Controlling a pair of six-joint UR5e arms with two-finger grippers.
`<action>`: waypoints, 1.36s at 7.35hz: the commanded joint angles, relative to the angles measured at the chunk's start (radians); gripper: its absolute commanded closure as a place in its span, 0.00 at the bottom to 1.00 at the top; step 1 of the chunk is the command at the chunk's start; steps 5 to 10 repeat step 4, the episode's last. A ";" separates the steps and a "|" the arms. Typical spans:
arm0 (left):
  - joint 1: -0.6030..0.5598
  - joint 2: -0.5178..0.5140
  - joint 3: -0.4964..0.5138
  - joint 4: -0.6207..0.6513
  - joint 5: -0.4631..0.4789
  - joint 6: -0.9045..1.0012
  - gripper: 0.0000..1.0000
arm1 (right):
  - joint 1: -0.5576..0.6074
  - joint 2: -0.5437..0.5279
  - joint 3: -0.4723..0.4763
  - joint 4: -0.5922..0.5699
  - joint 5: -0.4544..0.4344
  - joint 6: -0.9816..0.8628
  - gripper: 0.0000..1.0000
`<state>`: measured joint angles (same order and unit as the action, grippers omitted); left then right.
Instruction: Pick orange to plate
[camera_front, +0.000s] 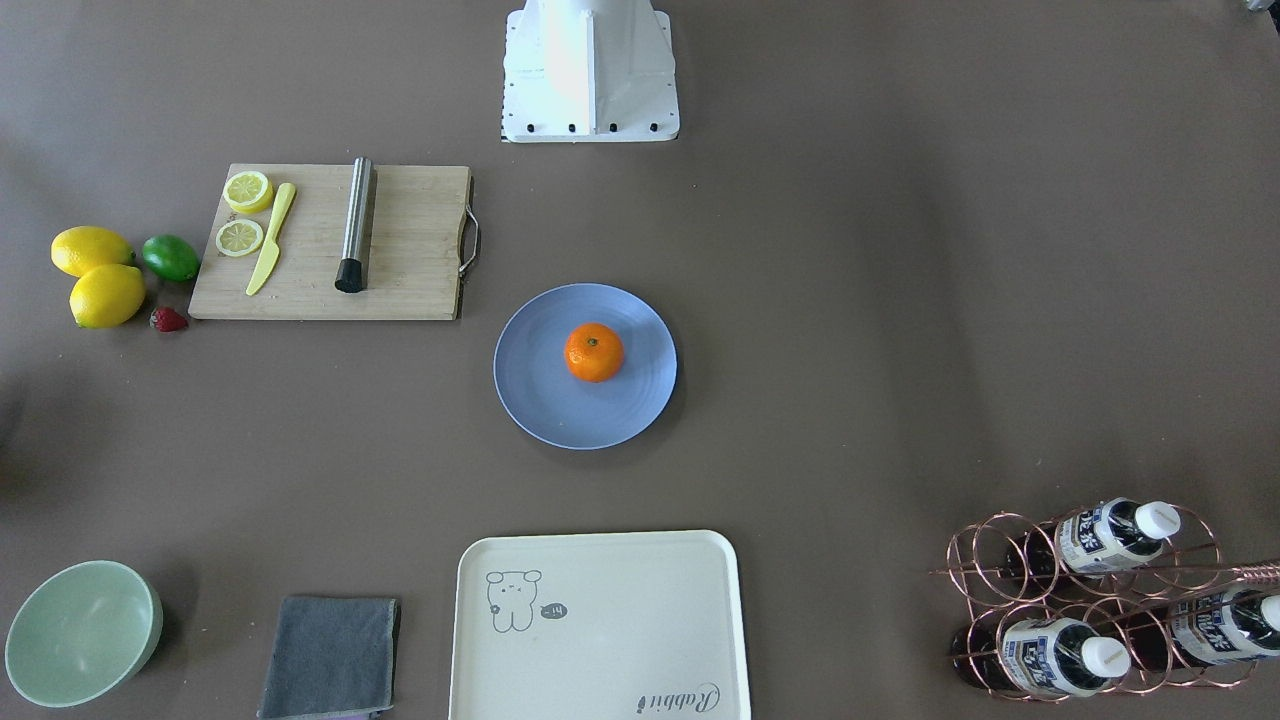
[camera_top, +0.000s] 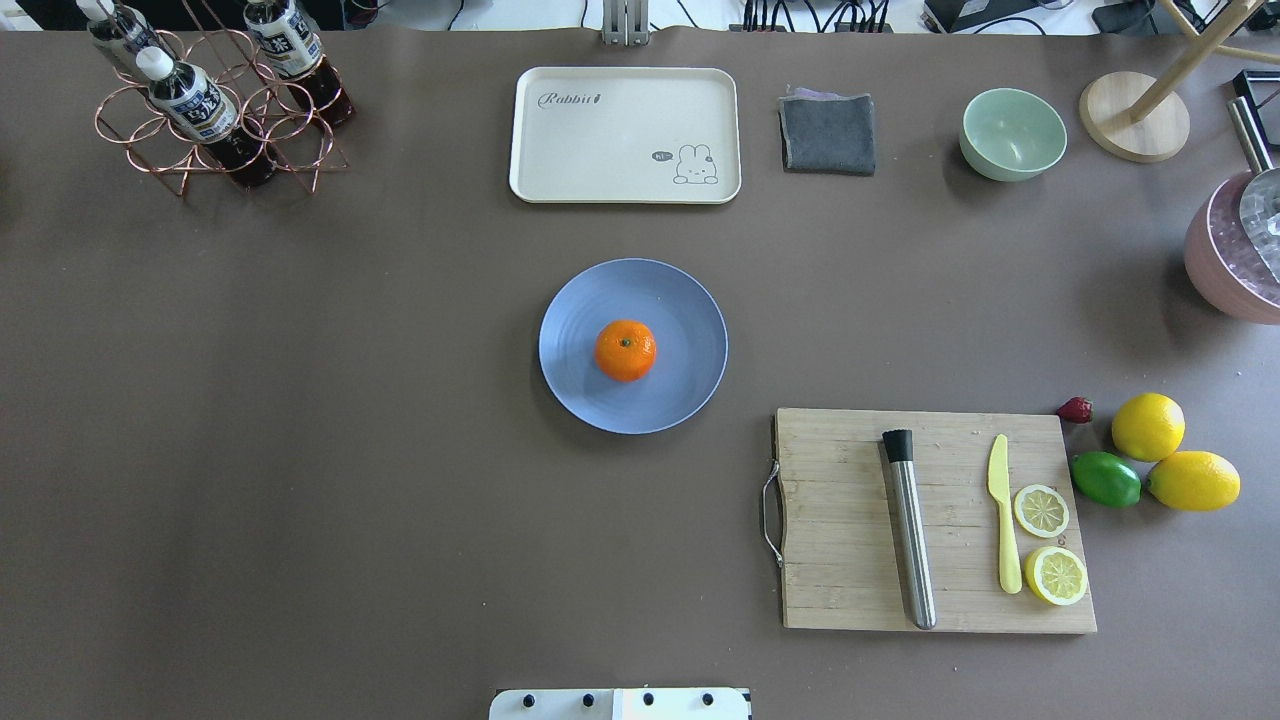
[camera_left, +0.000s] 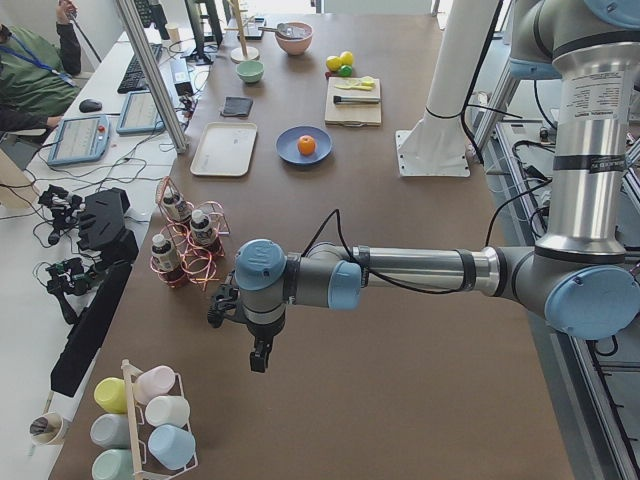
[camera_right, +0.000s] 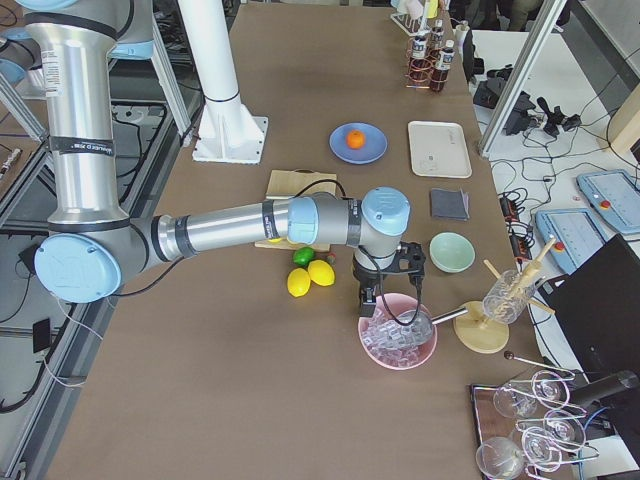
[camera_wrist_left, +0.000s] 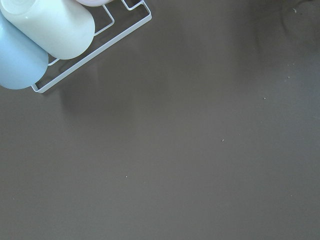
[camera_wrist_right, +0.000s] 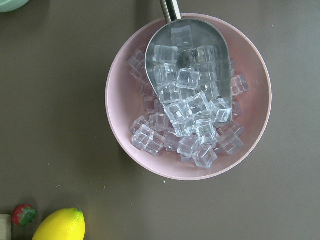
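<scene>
- The orange (camera_front: 594, 352), a small round bright fruit with a dark stem dot facing up, sits on the blue-lavender plate (camera_front: 540, 400), a little off the plate's middle and well inside its rim.
- The plate lies flat near the centre of the brown table, between the robot's base and the cream rabbit-print tray (camera_front: 600, 640).
- Nothing touches the orange: no gripper, arm or other object shows near it in the front-facing or overhead views.
- I judge the task's goal met as things lie now (fruit on plate, resting free). From these pictures I see no step left except perhaps parking the arms.
- The left gripper (camera_left: 259, 357) hangs over bare tabletop at the robot's left end of the table, well apart from the plate. Its wrist camera shows only brown table and a corner of the white wire cup rack (camera_wrist_left: 95, 53) with cups in it.
- I cannot tell how the left jaws stand, since only the side view shows them.
- The right gripper (camera_right: 366, 303) hangs above the pink bowl of ice cubes (camera_wrist_right: 116, 95) at the opposite end of the table, also well apart from the plate.
- I cannot tell how the right jaws stand either; the right wrist camera looks past them, straight down on the ice and a metal scoop (camera_wrist_right: 150, 55).
- The two lemons (camera_front: 92, 250) and the lime (camera_front: 170, 257) lie together beside the bamboo cutting board (camera_front: 400, 250), away from the plate.
</scene>
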<state>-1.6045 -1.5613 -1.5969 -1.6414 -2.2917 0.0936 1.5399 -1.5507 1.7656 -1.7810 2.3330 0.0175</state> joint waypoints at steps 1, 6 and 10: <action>0.000 0.001 0.000 0.000 0.000 0.000 0.02 | 0.006 -0.003 0.000 0.000 0.008 -0.002 0.00; 0.000 -0.006 -0.003 0.000 0.001 0.000 0.02 | 0.012 -0.005 0.000 0.000 0.014 -0.002 0.00; 0.000 -0.006 -0.003 0.000 0.001 0.000 0.02 | 0.012 -0.005 0.000 0.000 0.014 -0.002 0.00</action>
